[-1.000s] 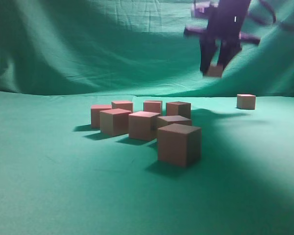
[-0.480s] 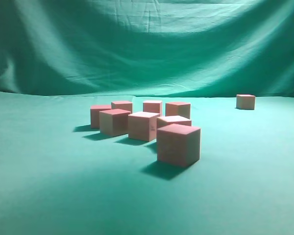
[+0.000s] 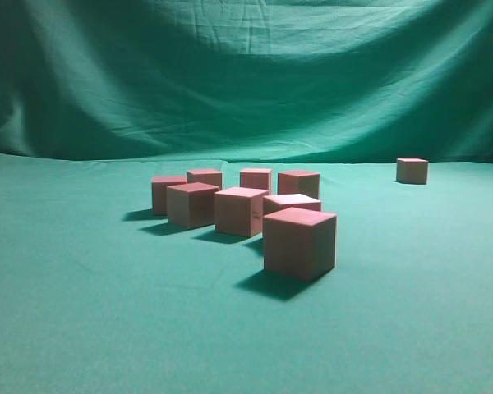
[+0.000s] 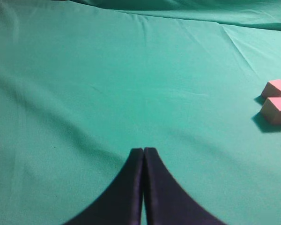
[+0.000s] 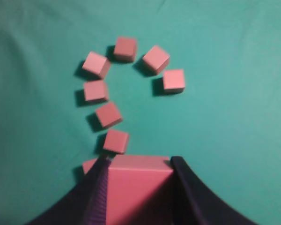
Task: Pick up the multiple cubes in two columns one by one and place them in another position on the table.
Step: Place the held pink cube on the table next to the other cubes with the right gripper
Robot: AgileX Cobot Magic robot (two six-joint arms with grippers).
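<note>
1. Green cloth covers the table [image 3: 82, 328], and in the exterior view its near stretch is bare; neither arm shows in that view.
2. Nearest the camera stands one large-looking cube [image 3: 300, 241], right of centre, with its shadow falling to the near left.
3. Behind it sits the remaining group of cubes [image 3: 241, 210], seven more close together in two loose rows running away from the camera; some nearly touch, though I cannot tell whether any do.
4. Far right, well apart from the group and close to the backdrop [image 3: 246, 74], a lone cube [image 3: 412, 170] rests on the cloth, apparently one still to be moved.
5. From the right wrist view, the right gripper [image 5: 139, 187] is high above the table, jaws clamped on either side of a held cube [image 5: 139, 185], with the other blocks spread in an arc on the cloth below.
6. From the left wrist view, the left gripper [image 4: 144, 154] has its fingertips pressed together, holding nothing, over bare cloth; two cubes show at that view's right edge.
7. My reading: this is the carry step, a cube lifted and in transit.
8. Next, the right arm should lower over free cloth, perhaps near the group of cubes, settle the block flat, then let go and rise clear.
</note>
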